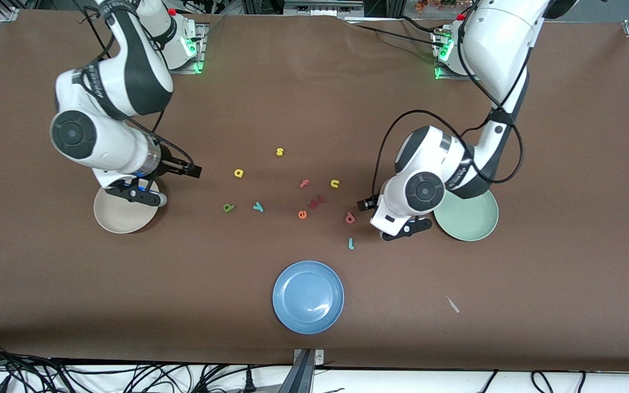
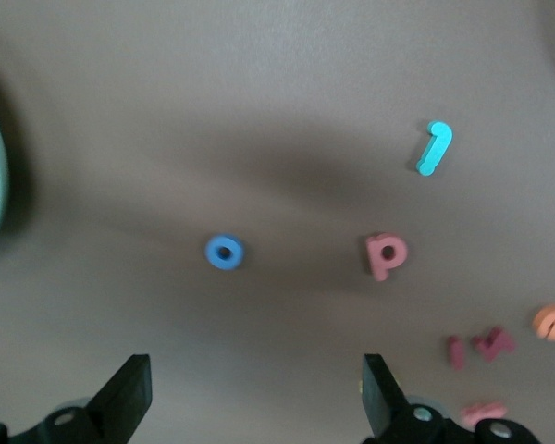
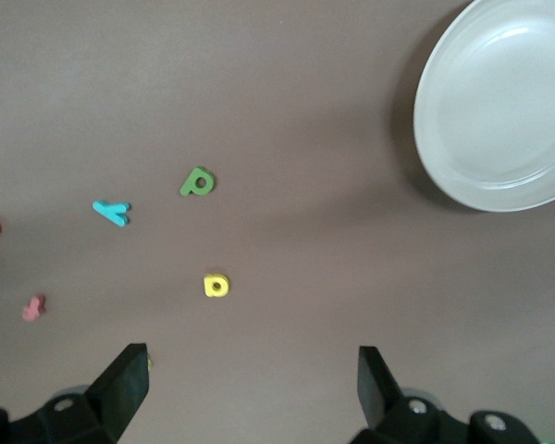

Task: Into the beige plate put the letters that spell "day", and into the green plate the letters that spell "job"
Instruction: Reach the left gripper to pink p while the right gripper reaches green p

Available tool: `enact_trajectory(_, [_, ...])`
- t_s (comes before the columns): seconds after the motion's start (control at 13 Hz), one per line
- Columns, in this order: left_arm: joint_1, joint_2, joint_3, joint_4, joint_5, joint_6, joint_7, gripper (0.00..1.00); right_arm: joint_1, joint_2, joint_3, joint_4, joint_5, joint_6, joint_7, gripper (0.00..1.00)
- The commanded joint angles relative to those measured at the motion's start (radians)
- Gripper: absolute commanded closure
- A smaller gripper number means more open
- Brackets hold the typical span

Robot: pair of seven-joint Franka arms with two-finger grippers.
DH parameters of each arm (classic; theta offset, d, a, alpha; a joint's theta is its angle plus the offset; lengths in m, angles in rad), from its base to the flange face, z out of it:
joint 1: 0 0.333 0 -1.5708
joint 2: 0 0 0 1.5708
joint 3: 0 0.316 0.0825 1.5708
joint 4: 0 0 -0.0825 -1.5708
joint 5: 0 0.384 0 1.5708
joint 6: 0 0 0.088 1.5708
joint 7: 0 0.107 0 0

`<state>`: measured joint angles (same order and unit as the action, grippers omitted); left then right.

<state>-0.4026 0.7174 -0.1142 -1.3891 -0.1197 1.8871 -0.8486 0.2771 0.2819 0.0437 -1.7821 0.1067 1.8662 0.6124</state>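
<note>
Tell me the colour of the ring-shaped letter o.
Blue. The letter o shows best in the left wrist view; the left arm hides it from the front.

Brown matte table [image 1: 314,98] carries three plates and scattered foam letters. Landmark: round blue plate [image 1: 308,296], nearest front camera.

- Round cream-beige plate [image 1: 115,221]: farther than blue plate, toward right arm's end.
- Round pale mint-green plate [image 1: 473,221]: farther, toward left arm's end.
- Farther than blue plate, between other two plates: olive-green d [image 1: 229,207], teal y [image 1: 259,206], yellow a [image 1: 238,173], yellow s [image 1: 279,152], pink f [image 1: 304,183], yellow u [image 1: 334,183], orange e [image 1: 302,214], salmon-red b [image 1: 350,218], teal j [image 1: 351,243].
- Blue ring o [image 2: 224,252]: beside salmon-red b.
</note>
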Motion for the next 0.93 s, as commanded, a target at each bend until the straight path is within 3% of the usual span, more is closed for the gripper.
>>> enact_trajectory(0.0, [-0.055,0.109,0.019,0.137,-0.021,0.012,-0.154,0.01,0.045,0.025,-0.004,-0.042,0.016,0.088,0.174,0.00])
enact_trajectory(0.31, [-0.081,0.177,0.021,0.156,-0.015,0.138,-0.302,0.08,0.125,0.131,-0.004,-0.045,0.016,0.250,0.358,0.00])
enact_trajectory(0.39, [-0.091,0.183,0.022,0.156,-0.014,0.150,-0.326,0.21,0.135,0.152,-0.005,-0.045,0.016,0.281,0.374,0.00])
enact_trajectory(0.54, [-0.093,0.194,0.022,0.156,-0.014,0.153,-0.334,0.37,0.137,0.175,-0.005,-0.039,0.013,0.297,0.382,0.00])
enact_trajectory(0.69, [-0.093,0.204,0.022,0.154,-0.012,0.155,-0.334,0.48,0.128,0.183,-0.010,-0.034,0.002,0.291,0.331,0.00])
enact_trajectory(0.85, [-0.091,0.212,0.022,0.150,-0.011,0.191,-0.334,0.49,0.105,0.204,-0.016,-0.022,0.002,0.286,0.314,0.00])
